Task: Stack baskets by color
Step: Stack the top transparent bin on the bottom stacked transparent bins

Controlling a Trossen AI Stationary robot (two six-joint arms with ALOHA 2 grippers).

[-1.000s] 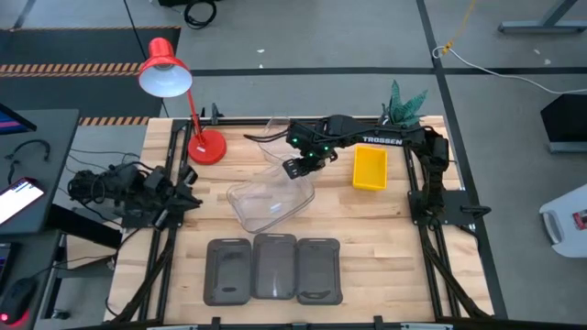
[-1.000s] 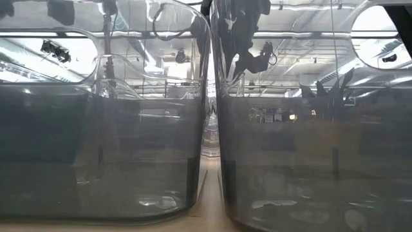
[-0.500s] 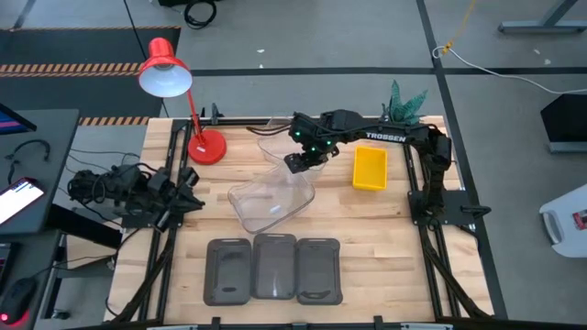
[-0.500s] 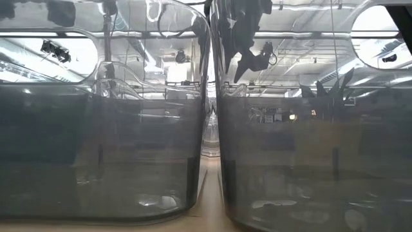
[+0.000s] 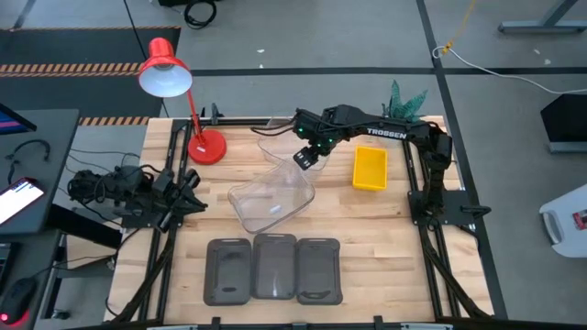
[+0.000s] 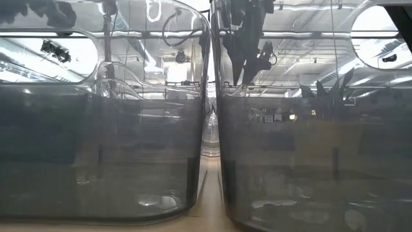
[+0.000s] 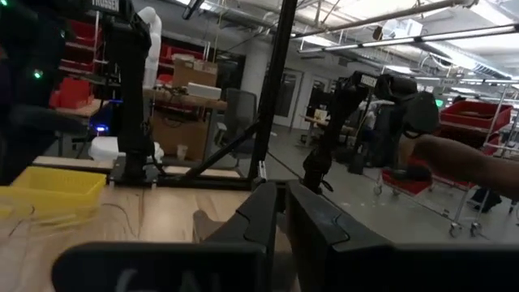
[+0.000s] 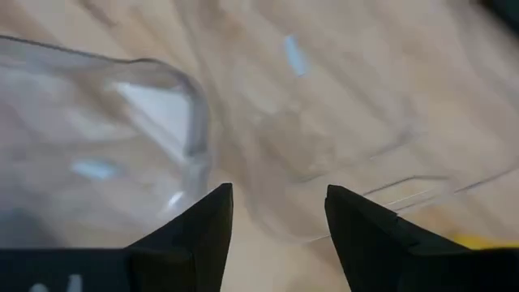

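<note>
the right claw [image 5: 306,158] hangs released, jaws wide, over the back middle of the bench [image 5: 385,266], just above the far rim of a clear basket [image 5: 271,201] that lies askew near the centre; a second clear basket [image 5: 273,144] sits beside it toward the back edge. the yellow basket [image 5: 370,168] rests near the back right, whether it is one or a nested pile is hard to tell. three grey baskets [image 5: 273,269] stand side by side along the front edge, not stacked. by this the clear ones are not yet nested and the grey are untouched. the left claw [image 5: 190,191] waits clenched and empty at the left edge. the low view is blocked by grey basket walls
</note>
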